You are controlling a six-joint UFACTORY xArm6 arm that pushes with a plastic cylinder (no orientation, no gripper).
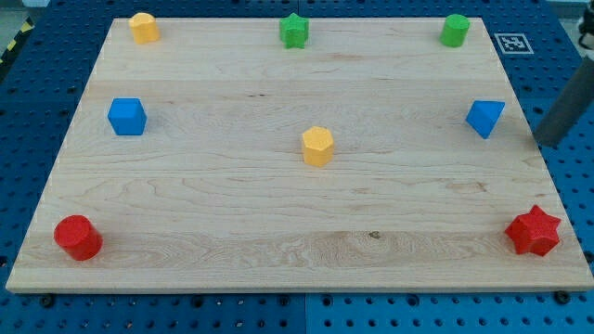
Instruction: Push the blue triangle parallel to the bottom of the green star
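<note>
The blue triangle [484, 118] lies near the board's right edge, at mid height in the view. The green star [294, 31] stands at the top edge, near the middle. My tip [546, 143] is at the right edge of the board, a short way right of the blue triangle and slightly below it, not touching it. The rod rises up and right out of the view.
A green cylinder-like block [455, 30] sits at the top right, a yellow block [143, 27] at the top left, a blue cube [127, 116] at the left, a yellow hexagon [317, 146] in the middle, a red cylinder [78, 237] at the bottom left and a red star [534, 231] at the bottom right.
</note>
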